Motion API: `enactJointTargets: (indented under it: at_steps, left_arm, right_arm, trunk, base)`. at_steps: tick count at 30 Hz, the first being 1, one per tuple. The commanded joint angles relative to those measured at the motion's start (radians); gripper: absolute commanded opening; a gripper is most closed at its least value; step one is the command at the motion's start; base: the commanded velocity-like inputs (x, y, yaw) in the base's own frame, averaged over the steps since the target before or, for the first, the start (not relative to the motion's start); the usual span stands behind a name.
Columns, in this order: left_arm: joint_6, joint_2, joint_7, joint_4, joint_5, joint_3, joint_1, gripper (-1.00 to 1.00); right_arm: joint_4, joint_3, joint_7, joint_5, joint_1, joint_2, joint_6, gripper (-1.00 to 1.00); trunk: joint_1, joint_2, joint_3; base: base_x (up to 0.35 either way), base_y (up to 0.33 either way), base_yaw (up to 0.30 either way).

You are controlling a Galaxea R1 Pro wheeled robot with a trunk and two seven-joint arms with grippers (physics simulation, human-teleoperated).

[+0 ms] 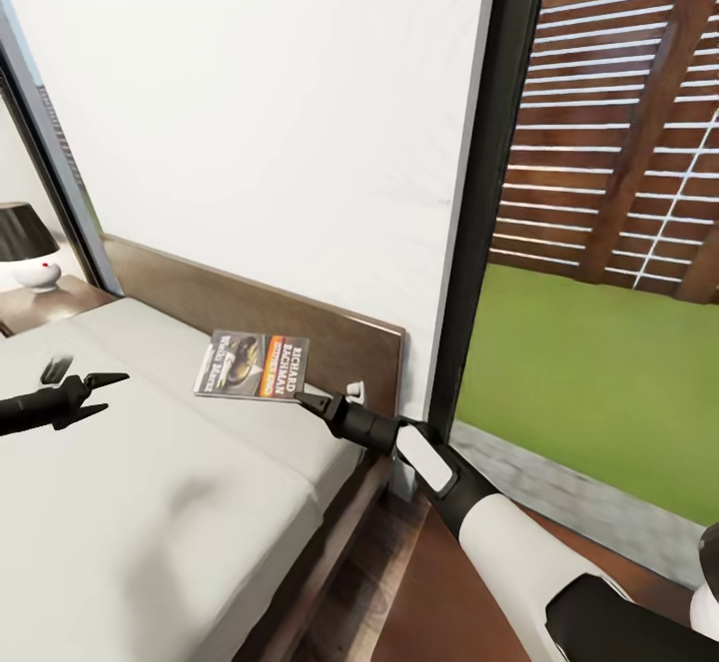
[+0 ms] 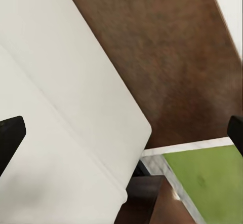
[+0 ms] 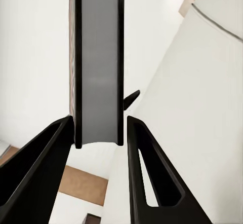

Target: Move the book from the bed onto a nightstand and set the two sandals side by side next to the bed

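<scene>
The book, with an orange band and white lettering, hangs cover up just above the light-grey mattress of the bed, close to the dark headboard. My right gripper is shut on its near edge. In the right wrist view the book's grey edge sits pinched between the two black fingers of that gripper. My left gripper hovers open over the mattress to the left of the book; its fingers stand wide apart. A nightstand stands at the bed's far side. The sandals are out of view.
A black-shaded lamp with a white base stands on the far nightstand. A dark-brown surface lies beside the bed under my right arm. A tall black-framed window right of the headboard shows grass and a slatted fence.
</scene>
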Motion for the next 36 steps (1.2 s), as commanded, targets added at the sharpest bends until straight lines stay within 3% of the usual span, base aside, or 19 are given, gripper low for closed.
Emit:
enactJointTargets:
  at_steps: [1, 27, 36]
  left_arm:
    - [0.007, 0.0, -0.002, 0.0, 0.008, -0.008, -0.001, 1.0]
    - [0.008, 0.0, -0.001, 0.0, 0.008, -0.008, -0.001, 1.0]
    - [0.008, 0.0, 0.001, 0.0, 0.008, -0.009, -0.001, 1.0]
  right_arm:
    - [0.004, 0.001, 0.0, -0.008, -0.001, 0.0, 0.006, -1.0]
    - [0.027, 0.001, 0.007, -0.008, -0.001, 0.0, 0.007, -1.0]
    - [0.028, 0.0, 0.006, -0.008, -0.001, 0.0, 0.004, -1.0]
  trunk:
    - [0.0, 0.0, 0.001]
    - [0.0, 0.0, 0.041]
    - [0.0, 0.0, 0.045]
  base:
    - [0.0, 0.0, 0.0]
    - [0.0, 0.0, 0.0]
    - [0.0, 0.0, 0.0]
